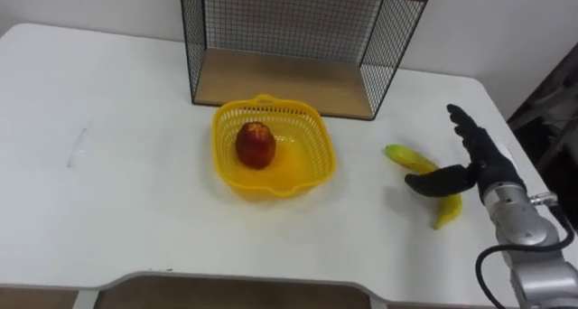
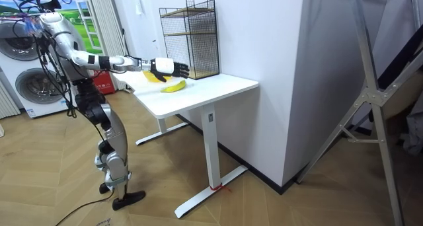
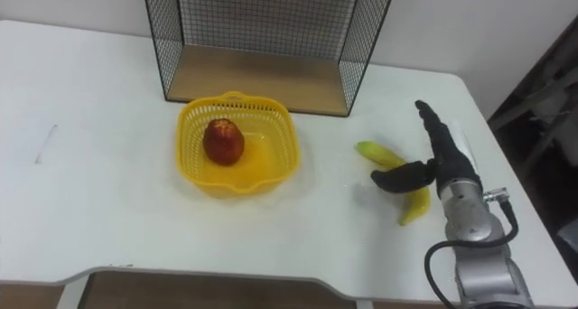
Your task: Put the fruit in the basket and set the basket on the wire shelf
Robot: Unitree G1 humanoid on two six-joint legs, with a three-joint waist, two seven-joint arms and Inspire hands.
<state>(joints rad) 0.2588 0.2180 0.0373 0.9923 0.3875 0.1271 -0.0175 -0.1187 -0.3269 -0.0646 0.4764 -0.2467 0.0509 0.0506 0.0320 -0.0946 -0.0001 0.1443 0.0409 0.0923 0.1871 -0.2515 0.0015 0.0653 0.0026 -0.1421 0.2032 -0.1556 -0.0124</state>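
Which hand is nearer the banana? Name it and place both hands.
Right. The right hand is above the banana, with its fingers straight and its thumb over the banana's middle. The left hand is nowhere near it.

A white table (image 1: 108, 219) takes up most of the frame. At top centre stands a black wire shelf (image 1: 379, 56), its wooden bottom board just behind a yellow basket (image 1: 316, 155) in the middle of the frame. A red fruit (image 1: 256, 145) lies inside the basket, left of its centre. At right a banana (image 1: 409, 158) lies on the table, well apart from the basket. The right hand (image 1: 483, 164) comes in from the lower right, fingers straight and pointing up the frame, its thumb held above the banana.
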